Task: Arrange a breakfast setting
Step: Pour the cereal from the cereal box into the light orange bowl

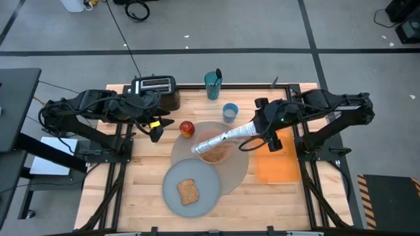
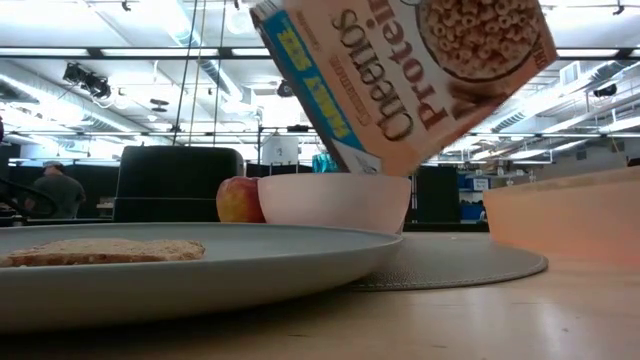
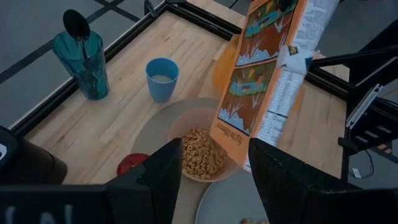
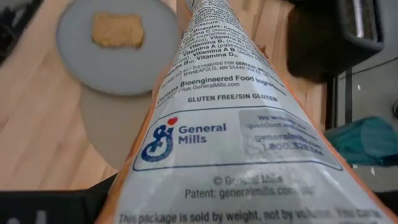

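A Cheerios cereal box [image 1: 226, 139] hangs tilted over the pink bowl [image 3: 186, 127], which holds cereal [image 3: 200, 155] and stands on the round placemat [image 1: 239, 174]. My right gripper [image 1: 260, 134] is shut on the box's upper end. A toast slice [image 1: 188, 191] lies on the grey plate [image 1: 207, 196], near the front. The red apple [image 1: 187, 128] and light-blue cup [image 1: 230, 112] stand behind the bowl. My left gripper [image 3: 214, 180] hovers open and empty above the apple's side of the bowl. My right gripper holds the cereal box by its raised end [image 1: 251, 132], coming from the table's right and slanting down. The box's narrow side [image 4: 230, 143] faces the wrist camera and hides the fingers. The box is lifted clear, its lower end [image 1: 200, 149] tipped over the bowl.
A black toaster [image 1: 156, 88] stands at the back left. A teal tumbler [image 3: 84, 59] with a spoon [image 3: 76, 23] in it stands at the back middle. An orange mat [image 1: 279, 164] lies at the right, under the right arm.
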`<state>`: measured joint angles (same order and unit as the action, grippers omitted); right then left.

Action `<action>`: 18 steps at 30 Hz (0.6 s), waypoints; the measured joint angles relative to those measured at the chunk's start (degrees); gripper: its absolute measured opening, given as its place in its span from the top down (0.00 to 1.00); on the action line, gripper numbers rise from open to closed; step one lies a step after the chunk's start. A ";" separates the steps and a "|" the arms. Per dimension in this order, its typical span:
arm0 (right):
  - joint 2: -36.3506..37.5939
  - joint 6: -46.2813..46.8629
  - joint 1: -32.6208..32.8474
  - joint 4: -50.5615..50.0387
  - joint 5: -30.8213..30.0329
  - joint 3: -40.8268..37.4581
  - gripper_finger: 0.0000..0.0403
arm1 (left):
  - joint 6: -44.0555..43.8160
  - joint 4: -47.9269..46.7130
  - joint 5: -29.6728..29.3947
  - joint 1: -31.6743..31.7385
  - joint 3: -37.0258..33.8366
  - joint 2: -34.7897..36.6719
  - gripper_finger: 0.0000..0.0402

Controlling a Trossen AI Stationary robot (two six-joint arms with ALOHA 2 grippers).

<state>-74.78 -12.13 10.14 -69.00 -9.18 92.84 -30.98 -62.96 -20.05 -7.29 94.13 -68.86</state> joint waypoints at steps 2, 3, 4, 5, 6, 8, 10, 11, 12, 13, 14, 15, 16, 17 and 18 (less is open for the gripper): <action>0.08 1.21 0.07 -0.26 -0.25 -0.07 0.43 | 0.00 -0.01 -0.01 0.00 -0.01 0.00 0.52; 0.12 1.59 0.18 0.39 0.87 -0.06 0.43 | 0.00 -0.01 -0.01 0.00 -0.01 0.00 0.52; 0.14 1.67 0.33 0.60 1.64 -0.01 0.43 | 0.00 0.01 0.00 0.00 -0.01 0.00 0.52; 0.15 1.58 0.46 -0.13 1.07 0.00 0.43 | 0.01 0.01 -0.02 0.00 0.00 0.00 0.52; 0.15 1.60 0.59 -1.30 -0.64 -0.01 0.43 | 0.00 0.01 0.00 0.00 0.00 0.00 0.52; 0.27 1.81 0.57 -1.85 -2.63 -0.03 0.43 | 0.00 0.01 -0.02 0.00 -0.02 0.00 0.52; 0.47 1.89 0.45 -1.12 -2.49 -0.03 0.43 | 0.01 0.01 -0.02 0.00 -0.01 0.00 0.52; 0.50 1.90 0.45 -0.96 -2.57 -0.03 0.43 | 0.00 0.03 -0.02 0.00 -0.01 0.00 0.52; 0.49 1.89 0.46 -0.85 -2.75 -0.03 0.43 | 0.00 0.02 -0.02 0.00 -0.01 0.00 0.52; 0.46 1.91 0.50 -0.74 -2.99 -0.03 0.43 | 0.00 0.02 -0.02 0.00 -0.01 0.00 0.52; 0.46 1.85 0.53 -0.69 -3.43 -0.03 0.43 | 0.02 0.03 -0.02 0.00 -0.01 0.00 0.52; 0.46 1.66 0.56 -0.59 -4.58 -0.03 0.43 | 0.02 0.03 -0.02 0.00 0.00 0.00 0.52; 0.46 1.60 0.51 -0.32 -6.47 -0.03 0.43 | 0.02 0.03 -0.02 0.00 -0.02 0.00 0.52; 0.41 1.59 0.31 0.34 -8.39 -0.03 0.43 | 0.02 0.03 -0.02 0.00 0.00 0.00 0.52; 0.18 1.43 0.17 1.38 -9.32 -0.04 0.43 | 0.02 0.03 -0.09 0.00 0.00 0.00 0.52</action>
<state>-74.60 -10.69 10.31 -67.62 -18.50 92.80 -30.96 -62.94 -20.14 -7.29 94.13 -68.86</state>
